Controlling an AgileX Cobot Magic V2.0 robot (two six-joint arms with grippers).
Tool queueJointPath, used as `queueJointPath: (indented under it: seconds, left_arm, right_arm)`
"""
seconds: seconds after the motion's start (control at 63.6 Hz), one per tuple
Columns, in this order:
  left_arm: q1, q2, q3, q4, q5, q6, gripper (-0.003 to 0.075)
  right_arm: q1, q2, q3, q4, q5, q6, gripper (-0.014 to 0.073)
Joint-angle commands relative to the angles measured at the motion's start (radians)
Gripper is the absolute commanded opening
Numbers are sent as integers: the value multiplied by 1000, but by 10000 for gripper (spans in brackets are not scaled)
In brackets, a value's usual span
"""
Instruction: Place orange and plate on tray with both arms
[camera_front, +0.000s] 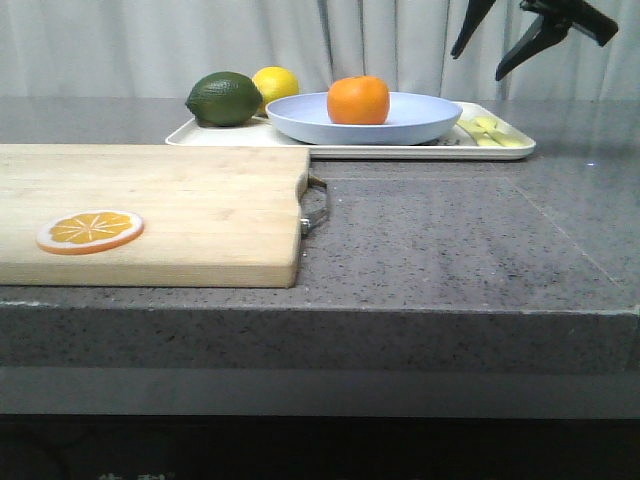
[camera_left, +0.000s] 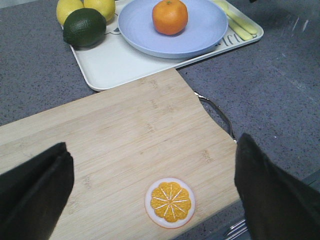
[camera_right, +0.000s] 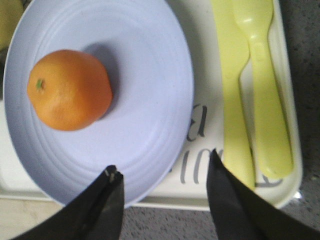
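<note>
The round bright-orange fruit (camera_front: 358, 100) sits on the pale lavender-blue plate (camera_front: 420, 122), which rests on the cream rectangular tray (camera_front: 500, 150) at the bench's far edge. The right gripper (camera_right: 162, 197) hangs above the plate's rim, jaws apart and empty. The left gripper (camera_left: 150, 192), also spread wide, hovers over the wooden cutting board (camera_left: 125, 145).

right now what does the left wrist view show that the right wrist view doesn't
Only the left wrist view shows the wooden cutting board with the flat orange slice, the dark green lime and two yellow lemons. Only the right wrist view shows the pale yellow plastic cutlery up close and the grey print on the tray. Both show the round whole orange sitting on the lavender-blue plate, which rests on the white rectangular tray.
</note>
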Motion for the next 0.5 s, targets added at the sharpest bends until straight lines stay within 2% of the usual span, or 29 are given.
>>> queueJointPath:
  seconds: [0.0, 0.141, 0.314, 0.487]
  left_arm:
    - [4, -3, -25, 0, -71, -8, 631]
    - [4, -3, -25, 0, -73, -8, 630]
    - [4, -3, -25, 0, -73, -8, 630]
    - [4, -3, -25, 0, -73, -8, 631]
  right_arm:
    - [-1, -112, -35, -15, 17, -101, 402]
    - [3, -186, -34, -52, 75, -183, 402]
    - [14, -266, -30, -143, 175, -183, 402]
    - [70, -391, 56, -253, 167, -183, 402]
